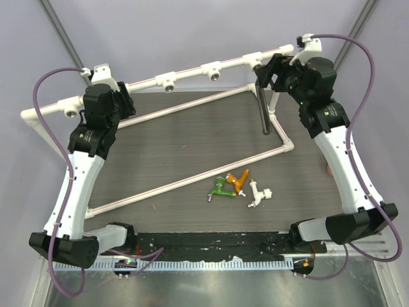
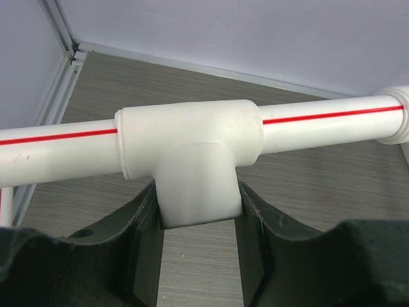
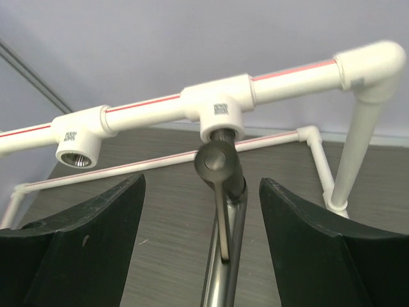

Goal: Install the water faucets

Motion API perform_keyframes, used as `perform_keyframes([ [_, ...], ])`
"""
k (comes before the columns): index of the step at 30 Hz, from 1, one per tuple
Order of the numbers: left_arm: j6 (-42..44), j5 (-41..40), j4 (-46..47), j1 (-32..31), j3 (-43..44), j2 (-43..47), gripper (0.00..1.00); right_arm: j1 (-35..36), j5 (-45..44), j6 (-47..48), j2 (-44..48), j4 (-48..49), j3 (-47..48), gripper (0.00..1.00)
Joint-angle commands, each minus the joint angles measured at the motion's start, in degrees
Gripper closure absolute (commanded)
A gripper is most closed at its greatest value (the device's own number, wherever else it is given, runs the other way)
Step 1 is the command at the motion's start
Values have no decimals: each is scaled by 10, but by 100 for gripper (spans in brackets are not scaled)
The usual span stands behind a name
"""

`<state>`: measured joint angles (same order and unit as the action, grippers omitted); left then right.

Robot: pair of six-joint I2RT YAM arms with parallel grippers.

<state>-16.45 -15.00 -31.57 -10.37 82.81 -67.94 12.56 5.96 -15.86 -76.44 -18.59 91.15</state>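
The long black metal faucet with the straight tube is hanging from the far-right tee socket of the white plastic pipe frame. Its upper end is sitting inside the socket mouth. The right jaws are standing apart on either side of it, touching nothing. How deeply the thread is biting is not visible, and that is the main worry. If it is only lightly caught, jaws closing off-centre are likely to be nudging the tube sideways, so the faucet could be cross-threading or dropping out onto the dark wood-grain worktop.

The left jaws are clamped on the stem of a white tee fitting second from the left on the same rail, apparently bracing the frame. That plastic is looking smooth. Under a hard twist from the right the rail may be slipping or rolling in the grip, wasting the turn and tilting the socket. The long tube could also be swinging into the lower pipe nearby.

The green, orange and white stubby plastic faucets are lying clustered on the near-right worktop, well apart from both arms and waiting uninstalled.
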Motion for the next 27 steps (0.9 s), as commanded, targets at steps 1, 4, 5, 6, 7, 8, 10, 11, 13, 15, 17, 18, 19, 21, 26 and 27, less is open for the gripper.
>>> perform_keyframes([
  [1, 3, -68, 17, 25, 12, 22, 100, 35, -96, 90, -49, -12, 66, 22],
  [4, 3, -67, 17, 25, 12, 22, 100, 36, -125, 90, -74, -7, 67, 26],
  [5, 3, -67, 17, 26, 12, 22, 100, 36, -135, 93, -77, 0, 61, 28],
  [6, 3, -67, 17, 26, 12, 22, 100, 36, -138, 98, -81, 7, 56, 32],
  [7, 3, -67, 17, 26, 12, 21, 100, 35, -140, 100, -91, 7, 56, 34],
  [8, 3, -67, 17, 25, 12, 21, 100, 36, -138, 101, -96, 6, 57, 36],
  [10, 2, -65, 17, 26, 12, 19, 100, 35, -126, 100, -107, 6, 59, 41],
  [11, 2, -66, 17, 26, 12, 19, 100, 36, -123, 98, -110, 9, 58, 42],
  [13, 2, -64, 17, 26, 12, 19, 100, 36, -103, 87, -114, 13, 56, 47],
  [15, 1, -64, 17, 26, 12, 19, 100, 35, -80, 72, -117, 27, 49, 52],
  [17, 1, -64, 17, 27, 12, 19, 100, 35, -68, 42, -117, 36, 46, 57],
  [18, 1, -64, 17, 27, 12, 20, 100, 35, -58, 31, -118, 39, 42, 63],
  [19, 1, -64, 17, 27, 12, 19, 100, 35, -35, 2, -116, 41, 40, 66],
  [21, 1, -63, 17, 27, 12, 19, 100, 27, -14, -33, -110, 59, 25, 79],
  [26, 0, -61, 17, 27, 12, 21, 100, -10, 102, -238, -90, 182, -53, 99],
  [27, 0, -62, 17, 27, 12, 21, 100, -16, 115, -267, -86, 218, -63, 99],
])
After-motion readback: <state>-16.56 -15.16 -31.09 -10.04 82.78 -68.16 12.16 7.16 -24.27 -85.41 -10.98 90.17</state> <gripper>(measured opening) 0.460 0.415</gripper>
